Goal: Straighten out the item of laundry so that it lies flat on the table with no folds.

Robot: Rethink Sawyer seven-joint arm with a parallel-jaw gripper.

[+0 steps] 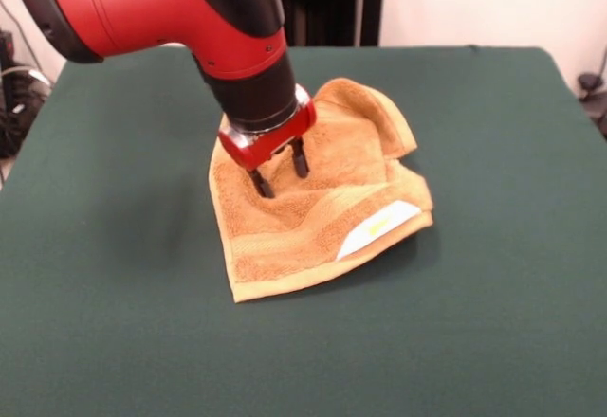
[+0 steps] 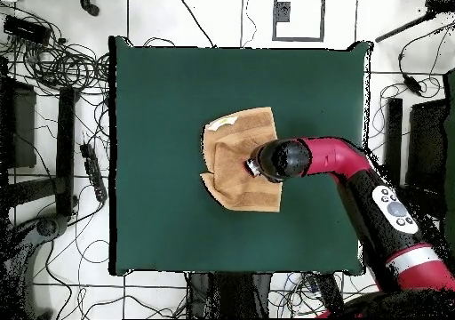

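The item of laundry [image 1: 322, 210], an orange-tan towel, lies near the middle of the green table [image 1: 493, 152]. It is folded over itself, with its right side rumpled and a white label [image 1: 379, 228] showing near its front right corner. My gripper [image 1: 281, 174] points down onto the towel's left-centre, open, with both dark fingertips [image 1: 261, 186] at the cloth surface. In the overhead view the towel [image 2: 233, 156] is partly covered by my arm, its label [image 2: 222, 119] lies at the upper left, and only a sliver of the gripper [image 2: 252, 166] shows.
Bare green table [image 2: 160, 112] surrounds the towel on every side. My red arm [image 2: 333, 156] reaches in from the right in the overhead view. Beyond the table edges the floor holds tangled cables [image 2: 53, 59] and dark equipment [image 2: 425, 143].
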